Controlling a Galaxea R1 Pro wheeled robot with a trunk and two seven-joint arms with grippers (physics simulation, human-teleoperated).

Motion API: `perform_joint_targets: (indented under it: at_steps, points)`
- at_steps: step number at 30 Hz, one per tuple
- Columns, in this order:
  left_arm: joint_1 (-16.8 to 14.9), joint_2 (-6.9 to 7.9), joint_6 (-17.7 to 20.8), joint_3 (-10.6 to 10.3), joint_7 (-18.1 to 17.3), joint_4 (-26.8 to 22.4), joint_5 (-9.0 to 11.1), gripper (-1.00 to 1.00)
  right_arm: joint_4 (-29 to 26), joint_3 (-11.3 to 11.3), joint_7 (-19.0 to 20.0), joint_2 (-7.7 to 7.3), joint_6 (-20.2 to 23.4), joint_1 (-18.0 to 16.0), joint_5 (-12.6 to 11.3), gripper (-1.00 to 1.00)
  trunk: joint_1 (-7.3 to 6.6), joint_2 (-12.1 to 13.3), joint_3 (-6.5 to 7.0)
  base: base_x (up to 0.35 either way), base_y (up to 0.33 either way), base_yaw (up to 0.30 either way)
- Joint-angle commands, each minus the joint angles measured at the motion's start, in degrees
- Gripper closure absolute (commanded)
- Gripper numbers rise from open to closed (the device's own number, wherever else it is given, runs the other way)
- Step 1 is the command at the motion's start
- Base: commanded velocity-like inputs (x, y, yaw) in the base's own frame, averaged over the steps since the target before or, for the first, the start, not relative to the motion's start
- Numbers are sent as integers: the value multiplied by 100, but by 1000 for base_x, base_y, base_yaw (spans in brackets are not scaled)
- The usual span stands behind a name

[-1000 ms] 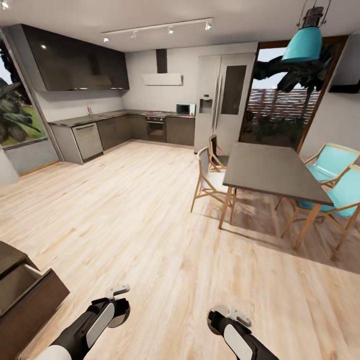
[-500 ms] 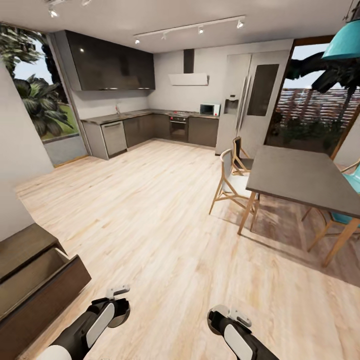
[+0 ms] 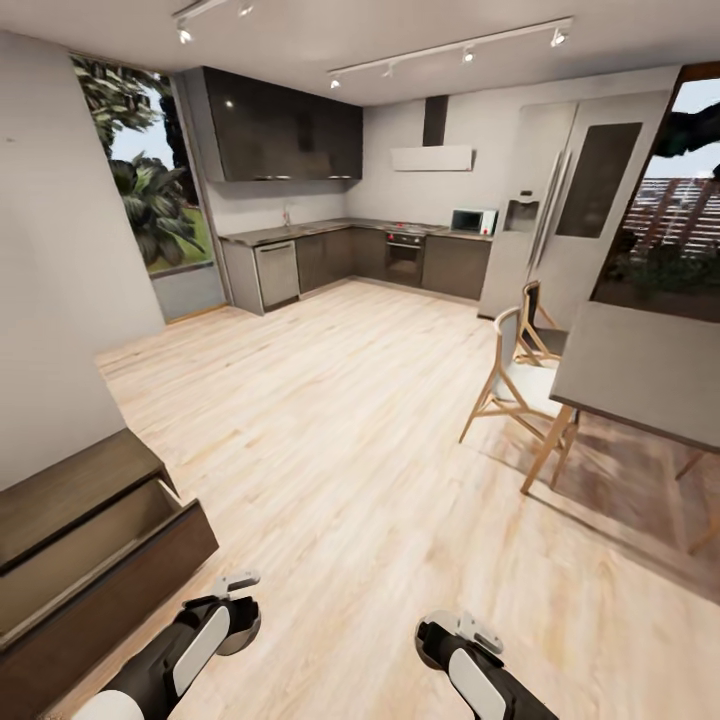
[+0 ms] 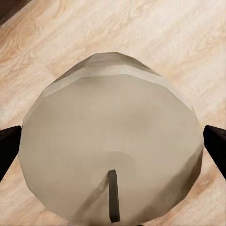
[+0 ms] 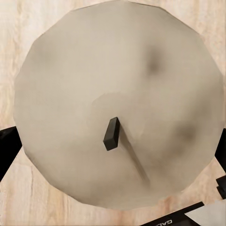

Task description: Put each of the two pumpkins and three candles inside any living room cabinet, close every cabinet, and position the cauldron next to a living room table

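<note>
A: What does the left gripper (image 4: pixel 113 141) hold?

B: It is closed on a short tan candle with a flat top and a small dark wick (image 4: pixel 110 155). One dark finger (image 4: pixel 9 148) shows at each side of the candle, pressed to its wall. Under it is the pale wooden plank floor (image 4: pixel 188 42).

A: And the right gripper (image 5: pixel 113 141)?

B: The same. It is clamped on a second stubby tan candle with a dark wick (image 5: pixel 117 103), and a dark finger (image 5: pixel 7 146) is at its edge.

A: Where are the arms in the head view?

B: Both arms are low at the front, the left arm (image 3: pixel 190 645) near the long dark brown wooden cabinet (image 3: pixel 90 560). The top drawer of this cabinet (image 3: pixel 110 545) is pulled out, and I cannot see anything inside it.

A: And further away?

B: At the right are a grey dining table (image 3: pixel 650 375) and a light wooden chair with a white seat (image 3: pixel 515 385). At the far wall are the dark grey kitchen cabinets (image 3: pixel 280 135) and a tall grey fridge (image 3: pixel 570 205).
</note>
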Motion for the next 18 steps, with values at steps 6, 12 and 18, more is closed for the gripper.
perform_joint_targets:
  at_steps: [6,12,18]
  points:
    - [-6,8,10,-42,57,-11,52,100,-15,34,-41,-9,17,-4,-22,100,4,-6,-7,303,-120,292]
    - [-6,8,10,-42,57,-11,52,100,-15,36,-41,-7,17,-4,-22,100,4,-6,-7,84,-45,292]
    - [-6,8,10,-55,57,-11,52,100,-15,37,-41,-7,17,-4,-22,100,4,-6,-7,4,-2,292]
